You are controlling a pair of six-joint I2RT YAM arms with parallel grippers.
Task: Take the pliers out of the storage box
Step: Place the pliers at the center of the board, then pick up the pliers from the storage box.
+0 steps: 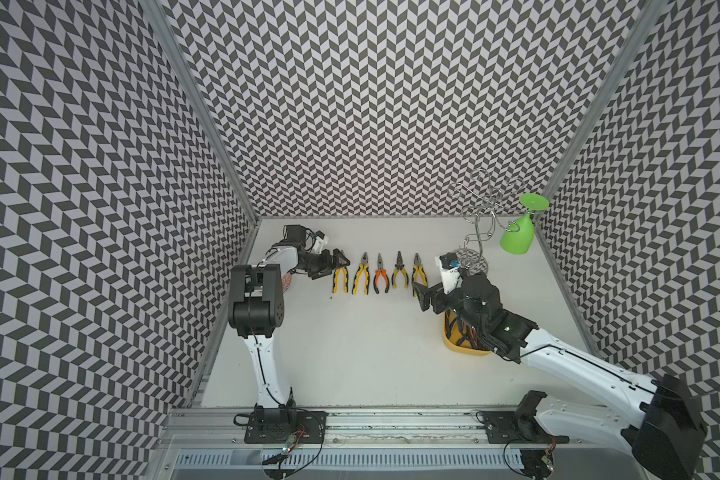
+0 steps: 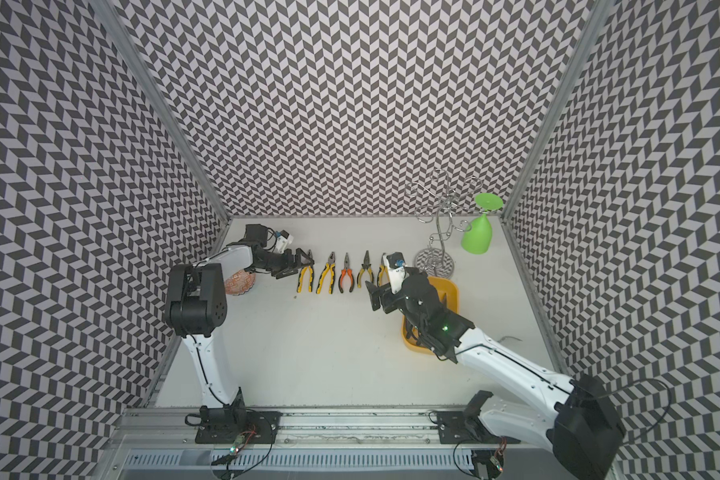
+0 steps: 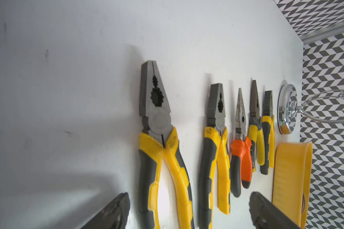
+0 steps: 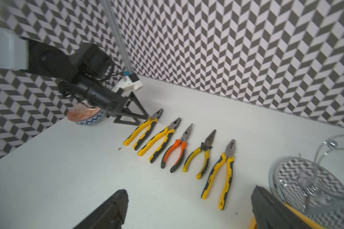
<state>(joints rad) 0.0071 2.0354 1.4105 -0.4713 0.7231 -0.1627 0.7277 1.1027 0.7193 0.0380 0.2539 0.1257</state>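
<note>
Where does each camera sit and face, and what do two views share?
Top views: high above the front, looking down on the white table; left gripper and right gripper show.
Left wrist: behind the open left gripper, facing along the pliers row toward the yellow plastic tub.
Right wrist: behind the open right gripper, facing that row and the left gripper.
Shared: all show the orange-handled pliers.

Five pliers [image 1: 381,276] lie side by side on the table [image 1: 350,353] near its far edge, heads toward that edge. The storage box [image 2: 449,291] sits right of the row. Behind it, by the far right corner, stands a wire rack [image 2: 435,259] with a glass [image 2: 476,237] hanging from it. A bowl [image 2: 240,282] sits at the left edge.
</note>
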